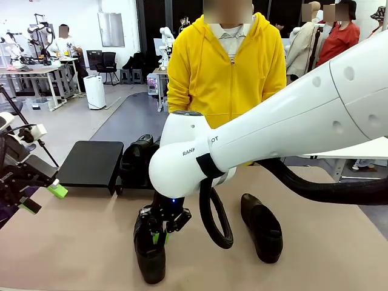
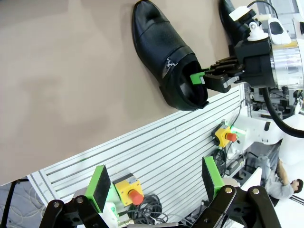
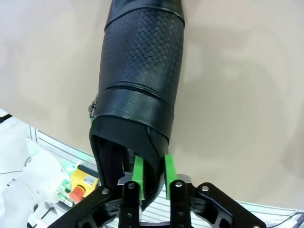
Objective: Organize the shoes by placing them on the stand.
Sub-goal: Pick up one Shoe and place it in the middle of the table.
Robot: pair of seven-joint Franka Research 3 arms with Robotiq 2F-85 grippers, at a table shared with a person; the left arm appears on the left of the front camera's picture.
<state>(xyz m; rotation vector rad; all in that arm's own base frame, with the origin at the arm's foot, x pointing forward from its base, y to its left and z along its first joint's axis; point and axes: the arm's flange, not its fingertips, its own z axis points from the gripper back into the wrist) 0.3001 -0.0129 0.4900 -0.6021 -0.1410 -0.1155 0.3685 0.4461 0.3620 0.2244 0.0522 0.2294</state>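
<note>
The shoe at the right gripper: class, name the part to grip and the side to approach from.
Probably the thin collar wall near the heel, from above, one finger inside: the shoe sits sole-down, opening upward, its body broad. The right gripper pinches there.

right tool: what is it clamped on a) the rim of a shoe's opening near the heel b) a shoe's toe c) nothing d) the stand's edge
a: the right tool has one green pad inside the shoe and one outside, pinching its rim at the heel end.
</note>
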